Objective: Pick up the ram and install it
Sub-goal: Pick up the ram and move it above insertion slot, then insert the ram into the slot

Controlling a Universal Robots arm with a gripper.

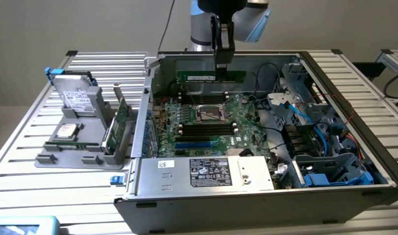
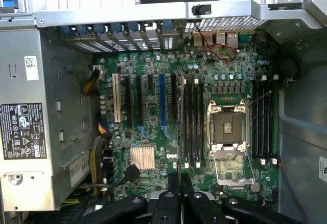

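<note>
Exterior view: the gripper (image 1: 223,72) is clamped tight on the ram (image 1: 195,77), up over the open computer case (image 1: 251,208)!
The stick hangs level above the motherboard (image 1: 205,125), close to the case's far wall. On the exterior view's left, a grey rack (image 1: 68,157) holds a hard drive (image 1: 75,95) and a green card (image 1: 122,120).

Reads "DELL" in white on the green motherboard (image 2: 153,114), just beside the ribbed silver heatsink (image 2: 142,157) near the board's edge. Finds white certification marks and lines of print on the black label (image 2: 21,131) stuck to the grey power supply housing (image 2: 56,81), all too fine to make out. Sees a code on the white barcode sticker (image 2: 31,68) near a corner of the same housing, illegible. Cannot read the small white label (image 1: 200,77) on the ram (image 1: 218,77).
</note>
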